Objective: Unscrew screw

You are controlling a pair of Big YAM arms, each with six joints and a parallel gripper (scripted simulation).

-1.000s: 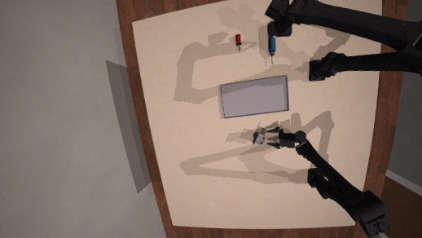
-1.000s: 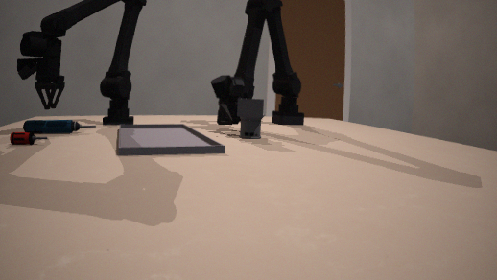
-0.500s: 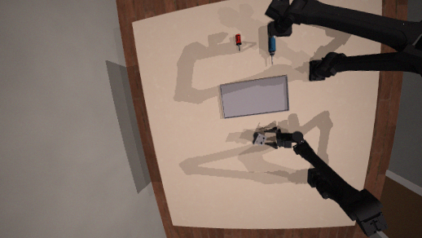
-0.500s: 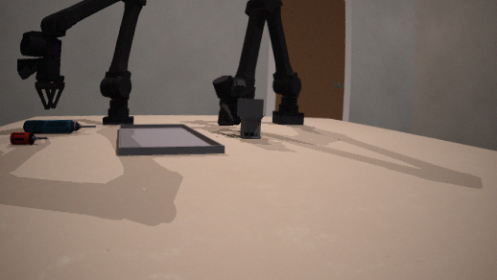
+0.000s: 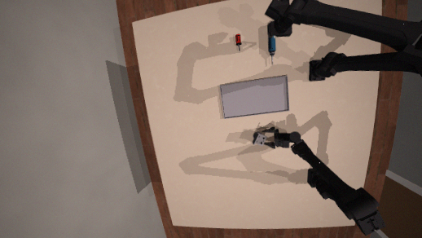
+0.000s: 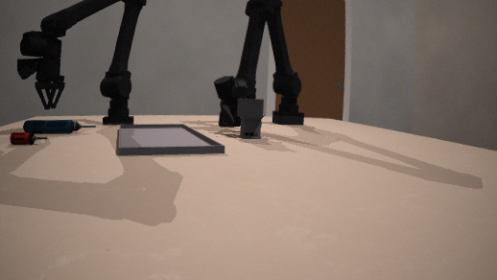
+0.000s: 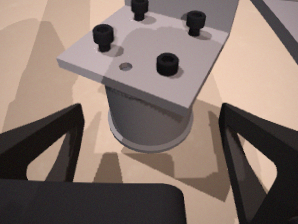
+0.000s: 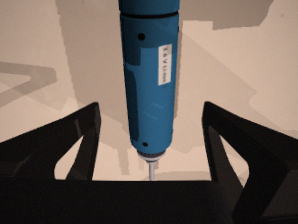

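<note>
Evenly parted, the fingers of both grippers hold nothing.
Right of the tray (image 5: 222, 102) (image 6: 170, 151), the joint module (image 6: 250, 129) (image 7: 150, 122) is left standing, its bracket (image 5: 261, 140) (image 6: 250, 107) (image 7: 142, 47) topped by one seated screw (image 7: 167, 64) and three raised screws (image 7: 103, 35); it is apparently flanked by the left gripper (image 5: 269, 137) (image 7: 151, 106). The electric screwdriver (image 5: 272, 45) (image 6: 50, 127) (image 8: 151, 85), lying at left, is overhung by the right gripper (image 5: 279, 29) (image 6: 50, 107) (image 8: 151, 110).

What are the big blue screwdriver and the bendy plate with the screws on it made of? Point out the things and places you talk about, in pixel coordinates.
The blue screwdriver (image 5: 272, 45) (image 6: 50, 127) (image 8: 151, 95) looks like smooth, satiny plastic, with evenly coloured sides; its thin tip (image 8: 152, 171) seems to be shiny metal. The bent plate (image 7: 150, 42) is probably dull grey metal, since it's thin with crisp edges, but painted plastic could look similar.
</note>
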